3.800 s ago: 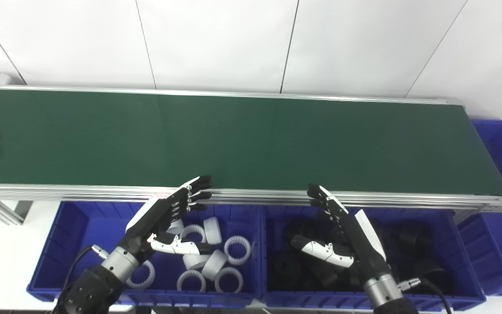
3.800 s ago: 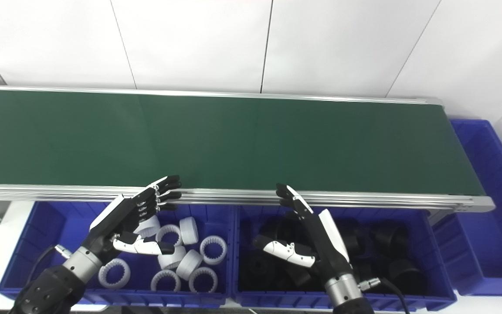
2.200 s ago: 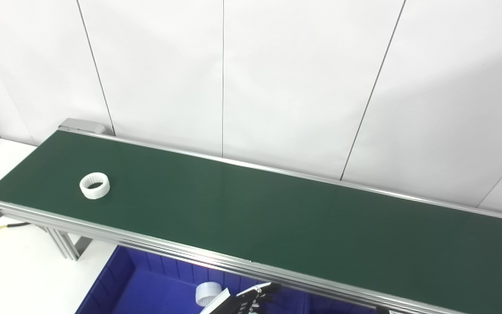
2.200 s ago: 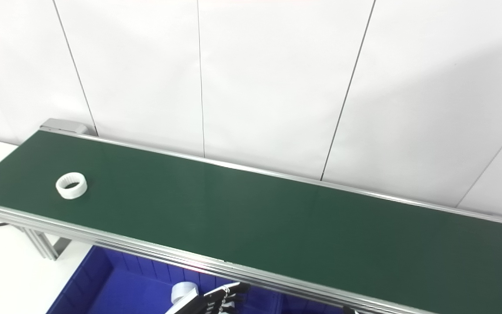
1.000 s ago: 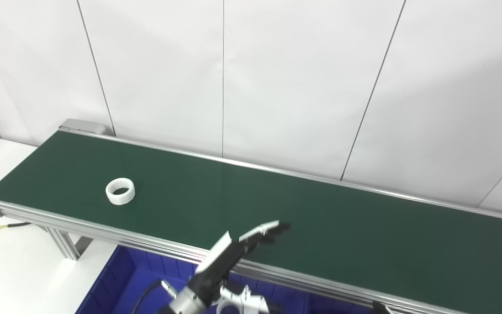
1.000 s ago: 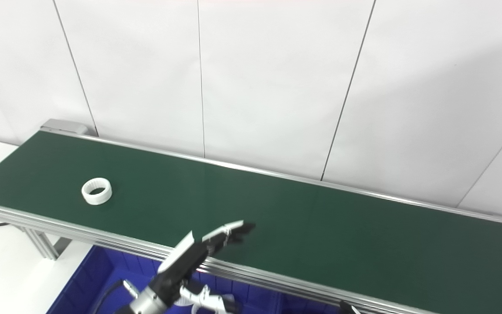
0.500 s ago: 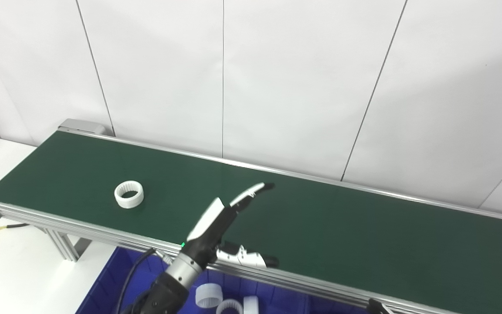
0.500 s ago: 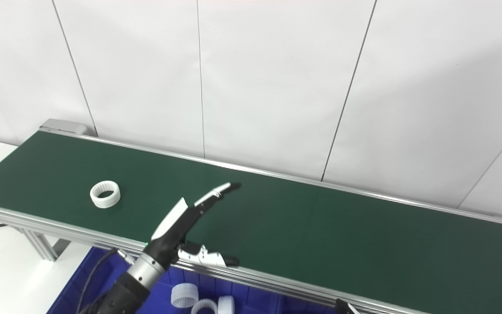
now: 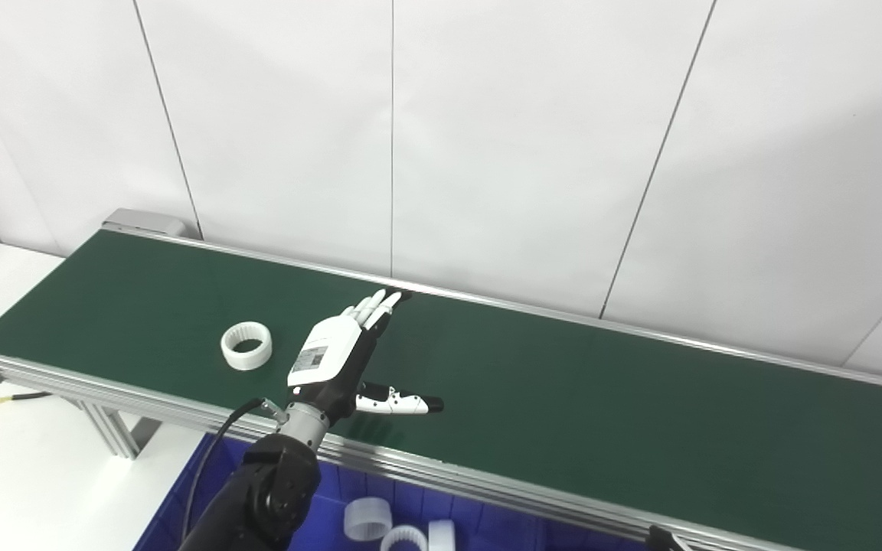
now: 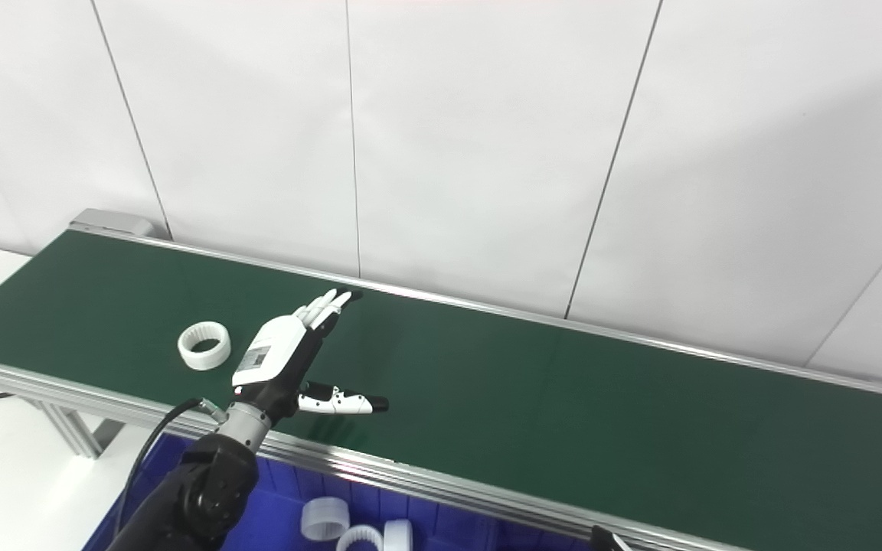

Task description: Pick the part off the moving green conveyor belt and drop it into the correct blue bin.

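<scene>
the white ring (image 9: 246, 346) lies flat on the green belt (image 9: 563, 398), hole up, toward the belt's left end and nearer its front rail than its back one. it has toothed inner walls like the white rings (image 9: 368, 519) already in the blue bin (image 9: 181, 505) below the front rail, so that bin is likely where it belongs.

the left hand (image 9: 338, 360) hangs over the belt with its back up, fingers (image 9: 377, 304) stretched together toward the far rail and thumb (image 9: 399, 402) swung out to about three o'clock. it holds nothing and is open. this looks like a waiting pose, set in the ring's lane so the belt can carry the part toward it.

from the hand, the ring sits at about nine o'clock, near but apart, with bare belt between them. whether the palm touches the belt cannot be told.

the right hand is nearly out of view; only a dark tip (image 9: 659, 536) shows at the bottom edge, so its state cannot be told.
</scene>
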Available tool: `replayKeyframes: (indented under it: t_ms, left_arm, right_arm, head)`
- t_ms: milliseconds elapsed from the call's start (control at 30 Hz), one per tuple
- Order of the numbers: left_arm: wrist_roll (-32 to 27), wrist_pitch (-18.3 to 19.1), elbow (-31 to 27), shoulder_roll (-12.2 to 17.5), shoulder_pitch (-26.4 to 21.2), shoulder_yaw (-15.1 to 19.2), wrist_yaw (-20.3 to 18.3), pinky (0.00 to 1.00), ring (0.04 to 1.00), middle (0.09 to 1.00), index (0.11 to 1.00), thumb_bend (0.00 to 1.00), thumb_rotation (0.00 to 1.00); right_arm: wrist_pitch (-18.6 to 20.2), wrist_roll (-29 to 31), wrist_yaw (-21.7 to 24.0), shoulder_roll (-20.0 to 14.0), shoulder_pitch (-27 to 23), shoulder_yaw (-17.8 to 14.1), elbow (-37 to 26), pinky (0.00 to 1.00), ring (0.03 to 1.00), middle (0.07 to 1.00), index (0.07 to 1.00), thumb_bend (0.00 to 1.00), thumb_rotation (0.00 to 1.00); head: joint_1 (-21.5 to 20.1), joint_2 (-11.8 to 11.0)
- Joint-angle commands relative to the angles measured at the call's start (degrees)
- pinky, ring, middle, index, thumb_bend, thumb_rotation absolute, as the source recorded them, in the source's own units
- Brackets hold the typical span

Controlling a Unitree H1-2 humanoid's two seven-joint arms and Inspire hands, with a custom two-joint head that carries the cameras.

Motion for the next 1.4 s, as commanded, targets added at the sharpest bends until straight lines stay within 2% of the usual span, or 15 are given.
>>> replayKeyframes:
  t_ms: [0, 200, 300, 467, 567, 867, 1367]
  left_arm:
    - [1.7, 1.2, 0.1, 0.9, -3.6, -0.2, 3.6, 1.0, 0.994, 0.999, 0.963, 0.84, 0.54]
    - [3.1, 3.1, 3.7, 1.8, -5.8, -0.7, 7.5, 1.0, 0.991, 0.992, 0.955, 0.84, 0.56]
    - [3.9, 6.1, 5.1, 2.5, -7.1, -0.8, 7.9, 1.0, 0.99, 0.991, 0.951, 0.84, 0.55]
    - [3.4, 8.8, 6.8, 3.2, -8.3, -0.7, 9.0, 1.0, 0.986, 0.984, 0.948, 0.84, 0.5]
    - [3.2, 10.2, 7.8, 3.7, -8.9, -0.7, 9.9, 1.0, 0.984, 0.986, 0.951, 0.83, 0.42]
    - [1.9, 11.0, 11.8, 5.2, -10.6, -0.9, 12.1, 1.0, 0.992, 0.998, 0.949, 0.83, 0.31]
    - [0.1, 12.9, 16.4, 6.7, -11.4, -1.4, 12.4, 1.0, 0.99, 0.997, 0.941, 0.84, 0.3]
  right_arm:
    - [-3.3, 0.3, -0.5, -0.2, -0.5, -0.2, -1.0, 0.74, 0.822, 0.866, 0.888, 0.72, 0.11]
    - [-3.8, 0.4, -0.5, -0.3, -0.6, -0.2, -0.8, 0.74, 0.821, 0.861, 0.888, 0.72, 0.11]
    - [-3.6, 0.8, -0.4, -0.3, -0.6, -0.3, -0.8, 0.75, 0.823, 0.861, 0.889, 0.72, 0.13]
    - [-3.7, 0.9, -0.4, -0.2, -0.6, -0.2, -0.8, 0.75, 0.824, 0.862, 0.89, 0.72, 0.11]
    - [-3.9, 0.8, -0.4, -0.3, -0.6, -0.2, -0.6, 0.75, 0.823, 0.861, 0.891, 0.72, 0.1]
    - [-4.1, 0.9, -0.3, -0.4, -0.6, -0.1, -0.6, 0.75, 0.822, 0.861, 0.89, 0.73, 0.1]
    - [-4.2, 0.7, -0.5, -0.4, -0.5, -0.2, -0.9, 0.74, 0.815, 0.856, 0.887, 0.73, 0.12]
  head:
    - [0.0, 0.0]
    - [0.1, 0.0]
    - [0.1, -0.2]
    - [0.1, -0.3]
    - [0.1, -0.3]
    - [0.1, -0.3]
    - [-0.1, -0.1]
